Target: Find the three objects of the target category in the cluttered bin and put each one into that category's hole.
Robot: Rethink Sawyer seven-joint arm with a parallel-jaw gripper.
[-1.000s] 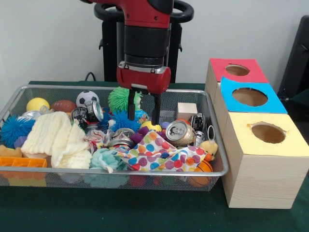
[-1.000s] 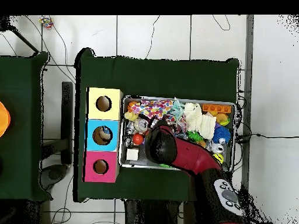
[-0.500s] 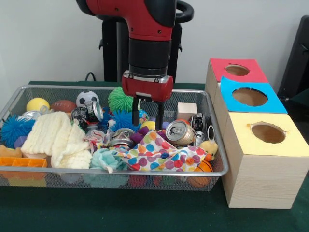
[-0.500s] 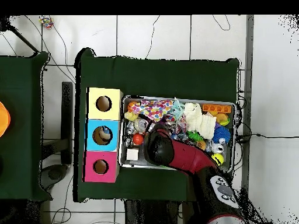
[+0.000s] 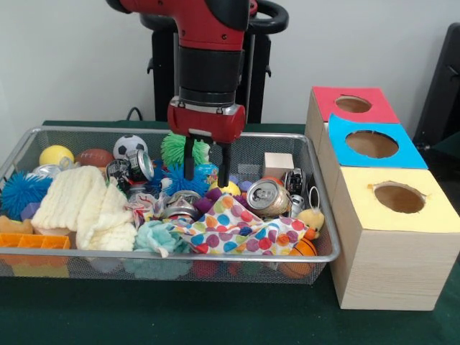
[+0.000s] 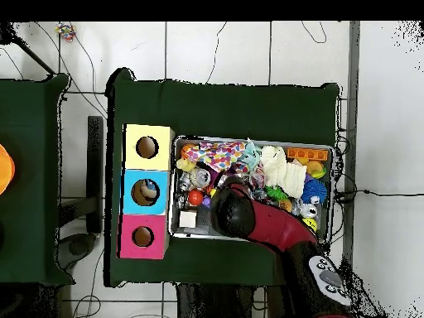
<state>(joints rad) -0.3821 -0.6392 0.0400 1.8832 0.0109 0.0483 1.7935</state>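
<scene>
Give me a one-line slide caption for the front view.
Sawyer's open gripper hovers over the cluttered mesh bin beside three holed boxes.

Boxes (image 5: 384, 194) right of cluttered bin (image 5: 325, 253)

Dark green desk (image 5: 215, 316) below, white wall (image 5: 72, 57) behind, black chair (image 5: 442, 86) at the front view's right edge. From overhead, tiled floor (image 6: 215, 50) crossed by cables (image 6: 381, 195); second green desk (image 6: 29, 182) close by, bearing something orange (image 6: 4, 170).

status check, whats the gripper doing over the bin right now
Gripper open, empty, fingers down over bin middle. Hanging above blue spiky ball and yellow ball. Target category unclear; polka-dot cloth covers items in front.
</scene>
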